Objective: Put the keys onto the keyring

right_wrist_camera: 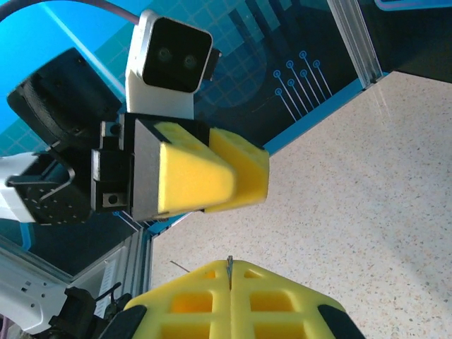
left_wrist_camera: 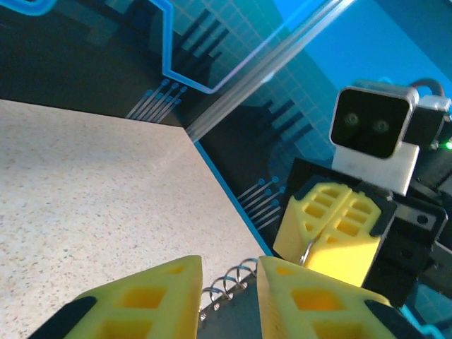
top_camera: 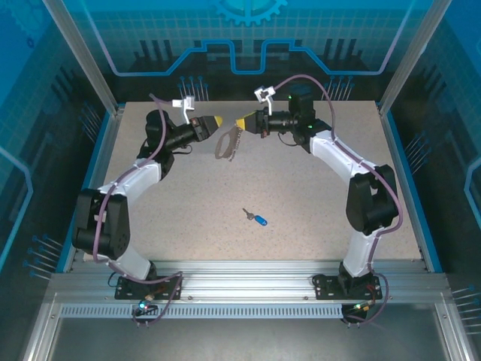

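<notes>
Keyring (top_camera: 225, 144) is held from one side only: left gripper (top_camera: 216, 120) still open and closing, right gripper (top_camera: 239, 125) clamped on the thin ring (left_wrist_camera: 308, 249), with the loop dangling at 6 o'clock. I'd guess it's held up so the ring is steady and reachable. The key (top_camera: 258, 219) lies alone on the tabletop (top_camera: 316, 195), well apart toward 5 o'clock, not threaded yet.
</notes>
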Controlling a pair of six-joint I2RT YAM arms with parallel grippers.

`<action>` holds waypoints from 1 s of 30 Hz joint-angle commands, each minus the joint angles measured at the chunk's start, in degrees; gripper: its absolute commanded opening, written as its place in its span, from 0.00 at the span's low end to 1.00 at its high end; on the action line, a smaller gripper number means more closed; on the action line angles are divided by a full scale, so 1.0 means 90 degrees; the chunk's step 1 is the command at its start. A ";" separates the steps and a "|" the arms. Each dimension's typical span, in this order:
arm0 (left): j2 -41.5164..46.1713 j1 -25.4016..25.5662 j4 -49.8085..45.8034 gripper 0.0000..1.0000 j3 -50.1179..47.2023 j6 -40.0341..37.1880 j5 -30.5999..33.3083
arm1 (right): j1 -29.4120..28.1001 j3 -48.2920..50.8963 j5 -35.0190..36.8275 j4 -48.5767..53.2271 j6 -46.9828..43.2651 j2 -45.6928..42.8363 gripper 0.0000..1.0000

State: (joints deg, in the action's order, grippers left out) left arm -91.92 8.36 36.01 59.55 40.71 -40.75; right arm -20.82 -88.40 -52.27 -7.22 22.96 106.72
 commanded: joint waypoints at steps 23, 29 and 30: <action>0.0456 0.0438 0.0901 0.44 -0.0338 0.0180 -0.0002 | 0.0019 0.0516 0.0307 -0.0095 0.0046 -0.0560 0.00; 0.0404 0.0438 0.0501 0.47 -0.0162 -0.0117 -0.0158 | 0.0018 0.0710 0.0171 -0.0323 0.0243 -0.0684 0.00; 0.0381 0.0436 0.0510 0.46 -0.0152 -0.0109 -0.0209 | 0.0018 0.0735 0.0141 -0.0385 0.0307 -0.0695 0.00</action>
State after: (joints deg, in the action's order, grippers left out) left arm -89.17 12.27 42.13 56.18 42.44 -41.65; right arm -20.82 -82.72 -48.95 -8.08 24.14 102.48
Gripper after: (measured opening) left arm 0.460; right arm 0.064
